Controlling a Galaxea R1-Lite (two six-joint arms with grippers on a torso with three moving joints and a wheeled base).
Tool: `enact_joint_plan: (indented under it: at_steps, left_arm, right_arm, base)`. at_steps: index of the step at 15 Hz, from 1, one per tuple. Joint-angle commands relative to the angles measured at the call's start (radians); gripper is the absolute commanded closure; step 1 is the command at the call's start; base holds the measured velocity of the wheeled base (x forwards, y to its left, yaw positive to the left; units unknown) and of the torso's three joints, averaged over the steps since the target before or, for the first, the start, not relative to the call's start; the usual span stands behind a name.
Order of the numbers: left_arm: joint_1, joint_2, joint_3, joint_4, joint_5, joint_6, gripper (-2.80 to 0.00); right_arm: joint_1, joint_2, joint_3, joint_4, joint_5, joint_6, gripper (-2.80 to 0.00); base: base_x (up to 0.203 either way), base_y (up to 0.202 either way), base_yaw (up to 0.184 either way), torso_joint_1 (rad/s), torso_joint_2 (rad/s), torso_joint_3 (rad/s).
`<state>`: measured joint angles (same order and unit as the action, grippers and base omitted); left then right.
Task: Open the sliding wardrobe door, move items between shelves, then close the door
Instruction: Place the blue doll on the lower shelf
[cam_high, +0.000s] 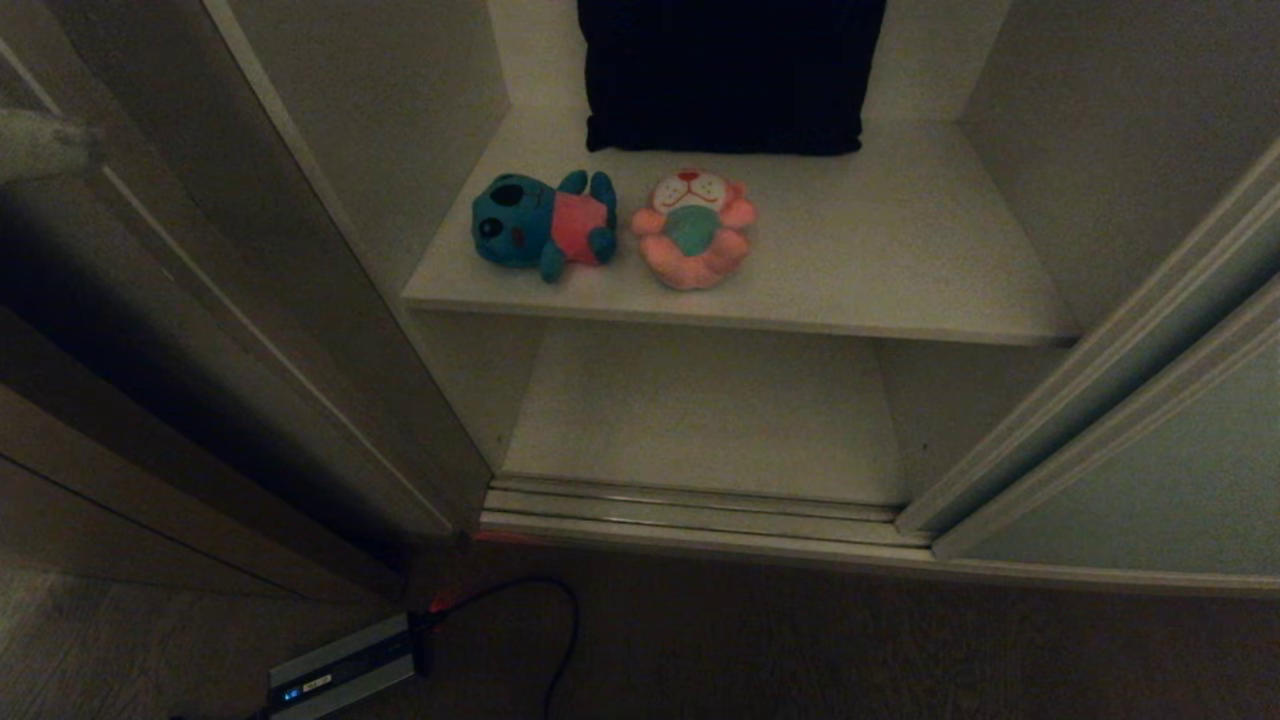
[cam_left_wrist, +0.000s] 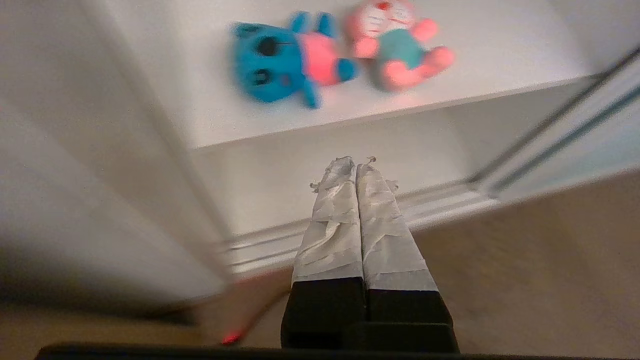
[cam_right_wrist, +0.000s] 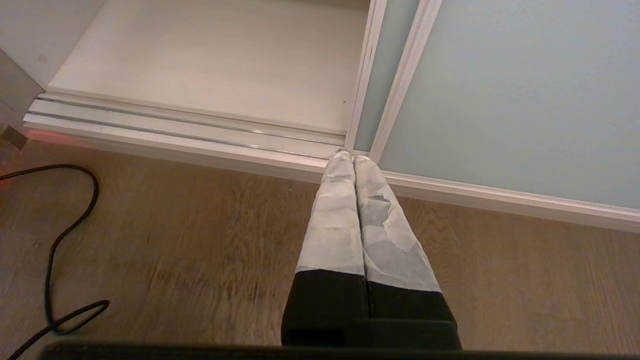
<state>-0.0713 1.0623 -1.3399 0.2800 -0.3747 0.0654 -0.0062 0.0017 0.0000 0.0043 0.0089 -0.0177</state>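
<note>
Head view: door (cam_high: 1130, 480) slid open | both toys, blue (cam_high: 540, 225) and pink (cam_high: 695, 230), on upper shelf (cam_high: 900, 260) | lower shelf (cam_high: 700, 410) bare | left gripper (cam_left_wrist: 356, 162) and right gripper (cam_right_wrist: 348, 156) pinched closed, empty | moving, closing left.

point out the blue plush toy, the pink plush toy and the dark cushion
blue plush toy (cam_high: 540, 224), head view, on its pink shirt
pink plush toy (cam_high: 694, 230), head view, on its teal belly
dark cushion (cam_high: 728, 75), head view, on its front face
</note>
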Motion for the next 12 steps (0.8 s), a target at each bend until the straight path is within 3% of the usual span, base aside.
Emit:
enact_joint_plan:
  at_steps: [1,5,6,12]
  left_arm:
    - [-0.085,0.223,-0.122,0.037,-0.003,-0.019,0.00]
    - [-0.125,0.417,-0.197,0.111,0.019,-0.030,0.00]
    - [-0.126,0.464,-0.210,0.112,0.051,-0.034,-2.80]
    - [-0.165,0.678,-0.397,0.125,0.153,-0.110,-2.80]
  right_arm:
    - [0.000,0.001,0.005,0.000,0.000,-0.001,0.00]
    - [0.000,0.001,0.005,0.000,0.001,-0.001,0.00]
    - [0.000,0.000,0.004,0.000,0.000,-0.001,0.00]
    - [0.000,0.001,0.003,0.000,0.000,-0.001,0.00]
  base:
    - [0.000,0.000,0.000,0.000,0.00,0.000]
    - [0.000,0.000,0.000,0.000,0.00,0.000]
    - [0.000,0.000,0.000,0.000,0.00,0.000]
    - [0.000,0.000,0.000,0.000,0.00,0.000]
